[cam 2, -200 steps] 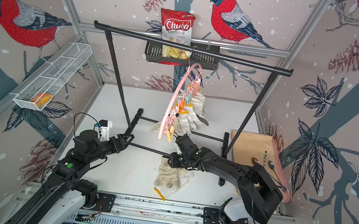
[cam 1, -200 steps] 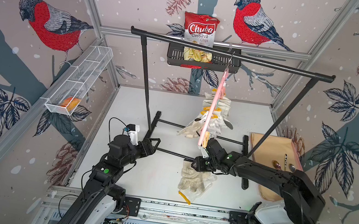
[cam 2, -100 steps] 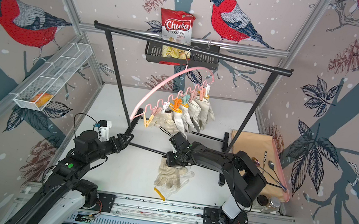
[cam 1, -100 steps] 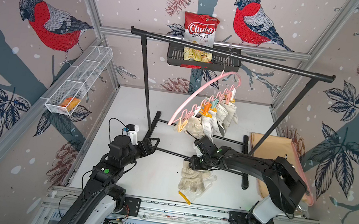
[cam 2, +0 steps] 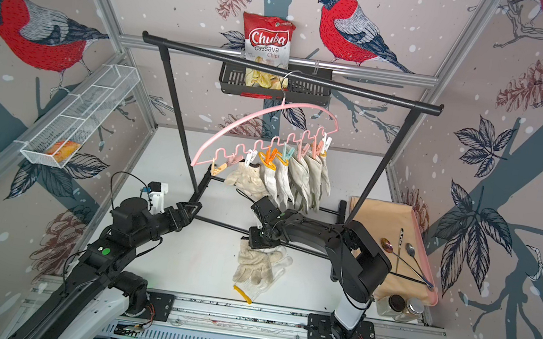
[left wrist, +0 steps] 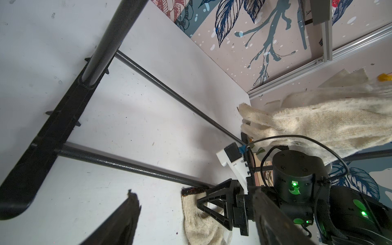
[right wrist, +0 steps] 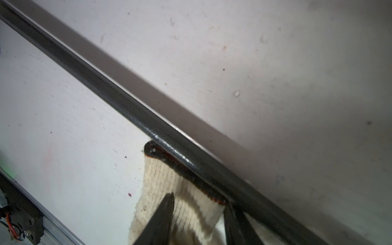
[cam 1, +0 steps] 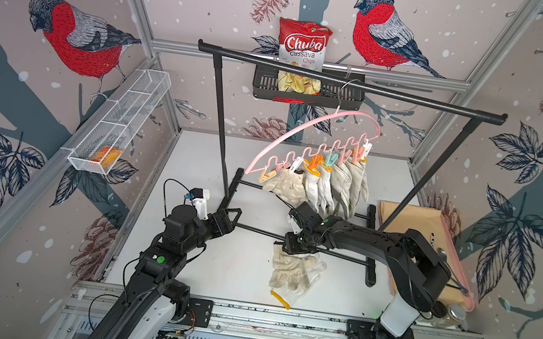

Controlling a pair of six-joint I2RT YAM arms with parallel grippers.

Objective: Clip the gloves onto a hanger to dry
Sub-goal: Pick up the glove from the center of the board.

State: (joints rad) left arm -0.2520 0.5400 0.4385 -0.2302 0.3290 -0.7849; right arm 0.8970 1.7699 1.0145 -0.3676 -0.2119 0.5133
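Observation:
The pink hanger point(cam 1: 309, 128) hangs by its hook from the rack's top rail, tilted down to the left. Several gloves point(cam 1: 329, 186) are clipped to its pegs in both top views. More knitted gloves point(cam 1: 293, 272) lie piled on the table. My right gripper point(cam 1: 292, 247) is low over that pile's dark-edged cuff point(right wrist: 152, 151). It is open, its fingers point(right wrist: 162, 214) either side of a flat strip of cuff. The left gripper point(cam 1: 233, 216) stands open and empty by the rack's left post, looking at the right gripper point(left wrist: 214, 203).
The black garment rack point(cam 1: 348, 84) spans the table; its lower bar point(right wrist: 127, 112) runs just above the cuff. A basket with a chips bag point(cam 1: 303, 47) hangs at the back and a wire shelf point(cam 1: 120, 118) on the left wall. A tray point(cam 2: 365, 213) with spoons and jars point(cam 2: 402, 306) sits right.
The hanger has swung from edge-on to broadside, its gloves turning with it. My right gripper has shifted slightly left and down over the table glove's cuff. The left arm has not moved.

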